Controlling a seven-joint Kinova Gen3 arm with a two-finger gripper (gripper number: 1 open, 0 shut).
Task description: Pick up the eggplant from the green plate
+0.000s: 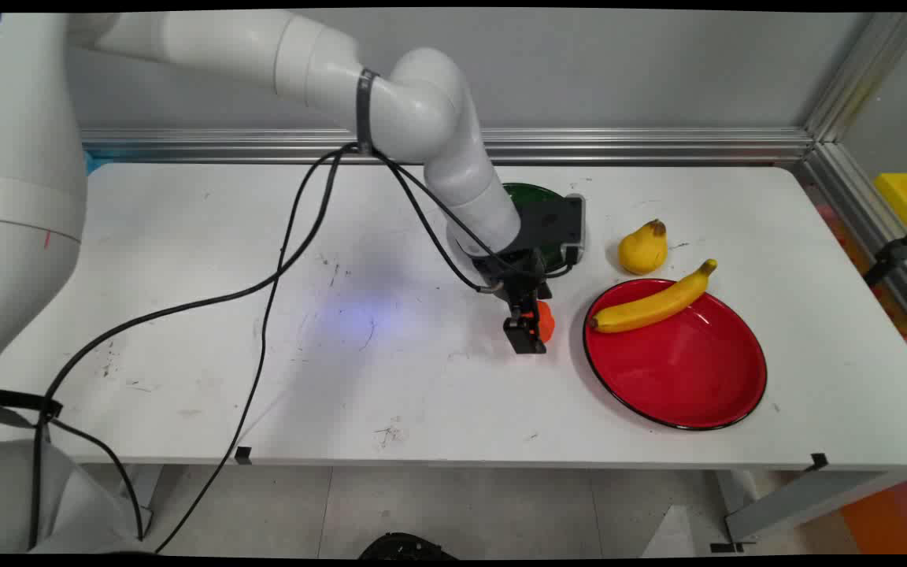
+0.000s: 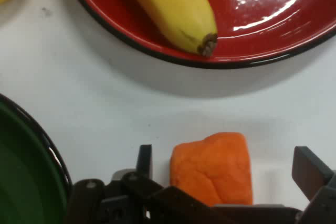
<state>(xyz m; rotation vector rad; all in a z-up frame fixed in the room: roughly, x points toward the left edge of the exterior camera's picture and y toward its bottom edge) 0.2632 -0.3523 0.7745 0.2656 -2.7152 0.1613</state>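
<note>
Main view: white arm reaches down from the upper left, pincer low over the white surface, near its middle. An orange lump, soft-looking and blocky, sits on the surface right at the pincer tips, partly hidden behind the black fingers. Hand view shows it clearer: the orange lump lies between the two fingers, pincer spread wide, gaps visible on both sides of the lump, no contact seen. The lump rests on the surface, not lifted.

Red plate with a black rim lies just right of the pincer, near it but apart from the lump. A banana lies across the plate's far-left edge, stem end sticking out past the rim toward the far right, the other end resting inside the plate close to the rim. In the hand view the banana tip and red plate rim fill the top.

A yellow pear stands on the surface just beyond the plate, close to the banana's stem, not touching the plate. A green plate lies behind the arm's wrist, mostly hidden; its dark rim shows at the hand view's left, green plate.

Black cables hang from the arm and trail over the surface's left half.
</note>
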